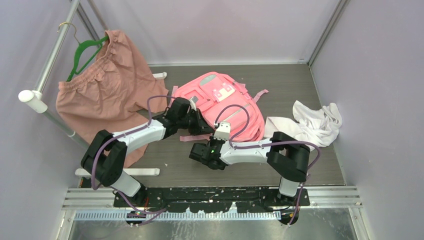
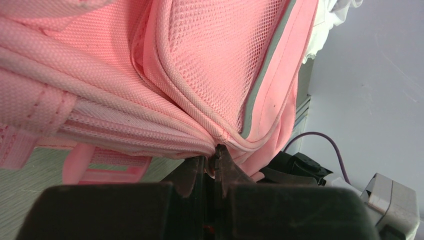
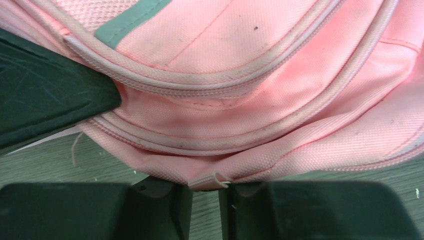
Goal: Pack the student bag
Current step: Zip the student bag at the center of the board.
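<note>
The student bag is a bright pink backpack lying front up on the grey table. My left gripper sits at the bag's near left edge. In the left wrist view it is shut, pinching a piped seam of the bag between its fingertips. My right gripper is just in front of the bag's near edge. In the right wrist view its jaws stand a little apart, the table showing between them. A small folded tab of the bag's edge lies at the fingertips.
A dusty-pink garment hangs on a green hanger from a rail at the left. A white cloth lies crumpled right of the bag. Walls close in on both sides. The left gripper's dark body shows beside the bag.
</note>
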{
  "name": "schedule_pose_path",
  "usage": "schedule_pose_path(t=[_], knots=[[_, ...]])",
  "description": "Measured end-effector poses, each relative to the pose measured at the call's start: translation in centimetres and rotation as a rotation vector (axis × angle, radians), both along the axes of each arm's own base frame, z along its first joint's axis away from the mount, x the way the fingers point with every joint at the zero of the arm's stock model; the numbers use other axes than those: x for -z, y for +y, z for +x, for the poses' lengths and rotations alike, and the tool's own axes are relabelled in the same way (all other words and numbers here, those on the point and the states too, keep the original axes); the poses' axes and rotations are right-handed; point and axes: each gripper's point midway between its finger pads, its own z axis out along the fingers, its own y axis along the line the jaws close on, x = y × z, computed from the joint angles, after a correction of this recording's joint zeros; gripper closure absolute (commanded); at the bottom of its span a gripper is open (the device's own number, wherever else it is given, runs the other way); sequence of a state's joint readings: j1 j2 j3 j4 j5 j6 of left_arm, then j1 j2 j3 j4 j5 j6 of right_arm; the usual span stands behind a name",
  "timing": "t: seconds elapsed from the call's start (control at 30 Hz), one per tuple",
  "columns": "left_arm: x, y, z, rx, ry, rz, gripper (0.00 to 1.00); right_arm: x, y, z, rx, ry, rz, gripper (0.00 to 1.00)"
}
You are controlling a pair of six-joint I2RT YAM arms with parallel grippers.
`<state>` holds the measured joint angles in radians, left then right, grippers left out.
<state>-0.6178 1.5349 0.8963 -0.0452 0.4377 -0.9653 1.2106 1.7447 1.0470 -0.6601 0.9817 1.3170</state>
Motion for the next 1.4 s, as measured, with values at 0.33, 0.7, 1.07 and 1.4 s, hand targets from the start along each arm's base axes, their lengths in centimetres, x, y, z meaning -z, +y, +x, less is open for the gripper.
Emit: schedule_pose_path(t=[0.33,0.7,1.07,1.4], knots=[[-0.1,-0.1,0.1,0.0,-0.004,-0.004,1.0,0.0,-0.5,0.0,0.018,-0.014,-0.015,0.99],[0.0,0.9,0.6,-0.011,0.015,-0.006,1.0,-1.3,-1.9,-2.4,-0.092,0.024,0.105,0.99],[0.0,5.8,1.6,-0.066,0.035,0.003,1.0,-2.6,-3.6,-4.8,-0.166,0.075,0.249,0.99],[0.4,9.2,2.6,-0.101,0.057,0.031,1.0,-3.4,-5.9,-6.0,-0.159,0.083,0.337,0.99]])
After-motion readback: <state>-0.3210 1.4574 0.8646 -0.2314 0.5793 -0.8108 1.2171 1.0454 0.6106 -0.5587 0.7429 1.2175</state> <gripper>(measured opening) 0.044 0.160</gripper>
